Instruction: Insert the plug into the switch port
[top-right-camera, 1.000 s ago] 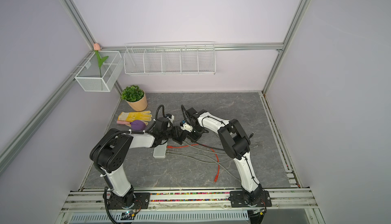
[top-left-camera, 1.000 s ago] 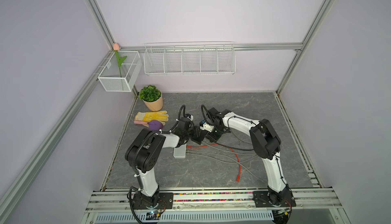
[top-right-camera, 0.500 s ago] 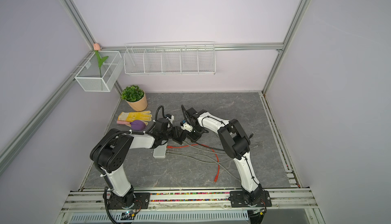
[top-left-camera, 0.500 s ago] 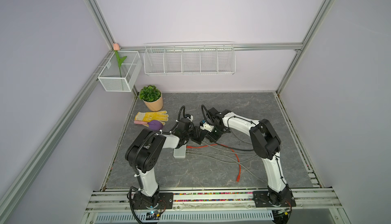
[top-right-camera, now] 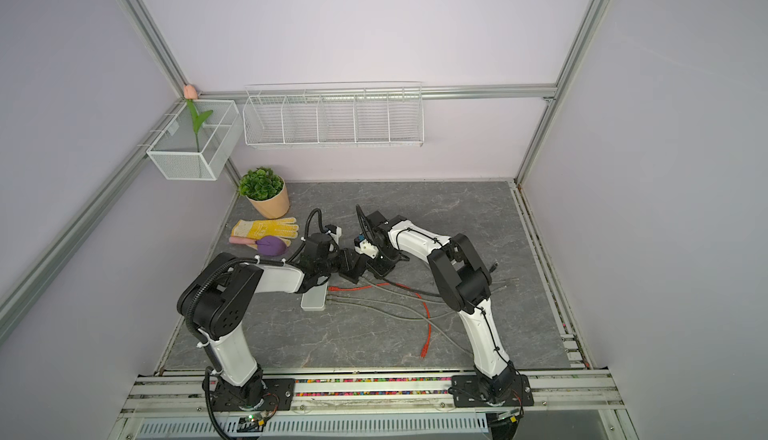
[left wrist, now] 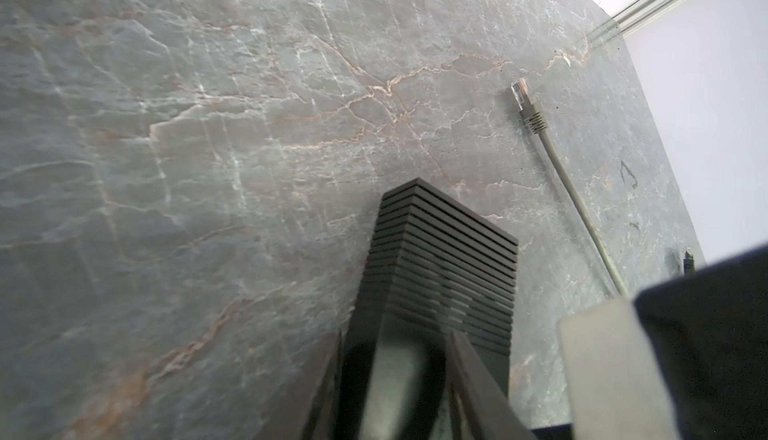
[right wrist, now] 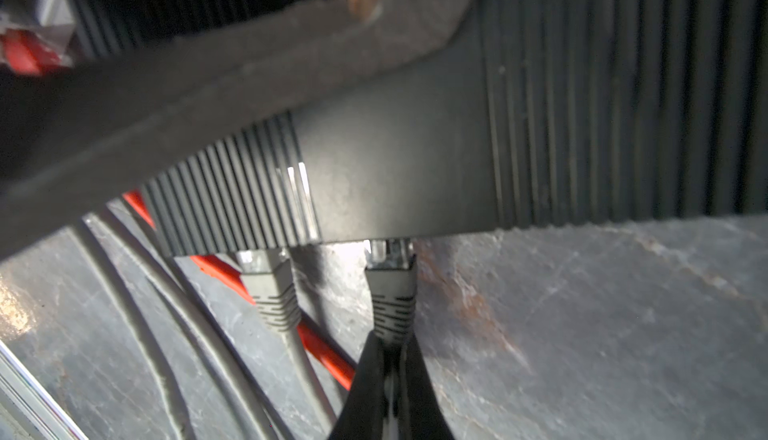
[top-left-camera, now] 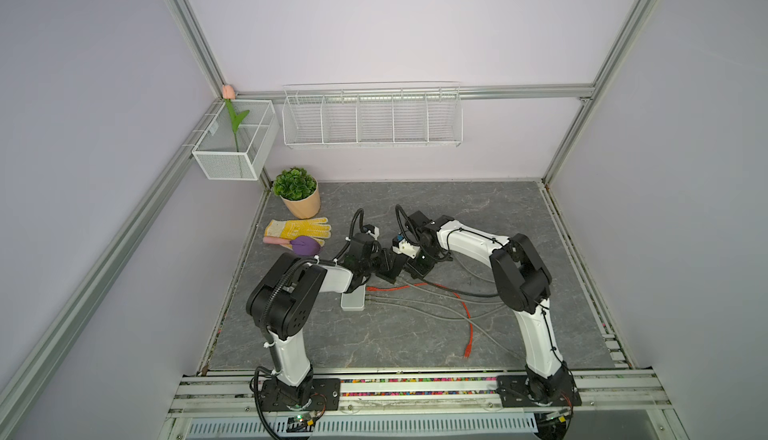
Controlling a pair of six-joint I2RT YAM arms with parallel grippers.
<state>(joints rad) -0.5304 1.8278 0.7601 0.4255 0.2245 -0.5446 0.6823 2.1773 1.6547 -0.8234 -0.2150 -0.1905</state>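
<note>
My right gripper [right wrist: 392,354] is pressed together on the grey cable just behind the plug [right wrist: 392,292], pinching it where the ribbed boot ends. The plug lies straight ahead of my fingertips, its long axis in line with them. Its clear tip points away from me into the port face of the switch [right wrist: 415,146], and its cable trails back between my fingers. The tip meets the switch's edge – how deep it sits I cannot tell.

Just beside it a second grey plug [right wrist: 272,288] stands parallel in the neighbouring port. A red cable [right wrist: 320,346] runs on the desk behind both.

My left gripper [left wrist: 395,379] is closed on the switch from the opposite end – the black ribbed box stands between its fingers, and one finger [right wrist: 187,97] lies across the ribbed top.

In both top views the switch sits near the middle of the desk [top-left-camera: 478,217], slightly toward its left edge. Farther out, a loose grey plug [left wrist: 525,103] lies flat toward the right edge, well apart from the switch.
</note>
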